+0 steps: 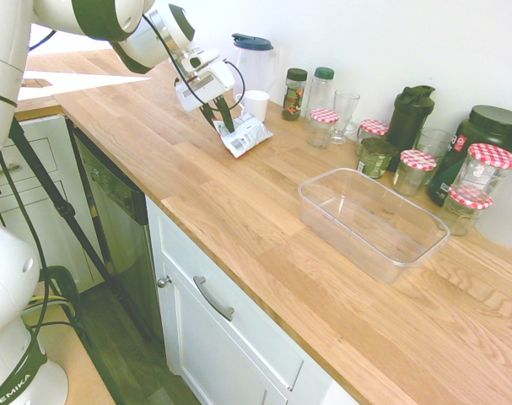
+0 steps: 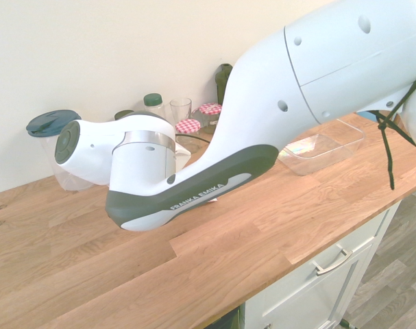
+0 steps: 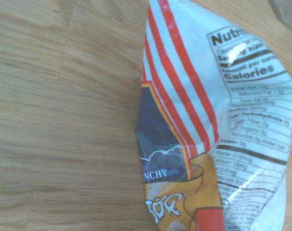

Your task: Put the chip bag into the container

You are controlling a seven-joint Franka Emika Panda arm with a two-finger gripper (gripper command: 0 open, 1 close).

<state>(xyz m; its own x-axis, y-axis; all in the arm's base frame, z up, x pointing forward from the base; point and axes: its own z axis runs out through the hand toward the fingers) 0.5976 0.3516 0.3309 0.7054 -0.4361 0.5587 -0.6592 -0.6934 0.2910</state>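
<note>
Wooden kitchen counter (image 1: 239, 211) runs over white cabinets, with a plain pale wall behind it. At the counter's back, the claw (image 1: 219, 118) points down with its two dark fingers closed on the upper edge of the chip bag (image 1: 242, 135), which slants away from the claw with its lower end at or just above the wood. In the wrist view the bag (image 3: 218, 120) fills the right half, showing red stripes, a dark blue panel, an orange patch and a white nutrition label, with bare wood beside it. In the second exterior view the arm's forearm hides both the claw and the bag. Just beyond the claw stands a white mug (image 1: 256, 104), and behind that a clear pitcher with a dark lid (image 1: 254, 61). Further along the wall from the claw come a dark spice jar (image 1: 295, 93), a clear bottle with a green cap (image 1: 321, 91), a drinking glass (image 1: 345, 112) and small jars with red-checked lids (image 1: 323, 126). Well apart from the claw, toward the counter's far end, sits the clear plastic container (image 1: 375, 221), open and with nothing inside. Past it stand a dark shaker bottle (image 1: 410, 114), a large dark tub (image 1: 483, 139) and more checked-lid jars (image 1: 488, 169).
</note>
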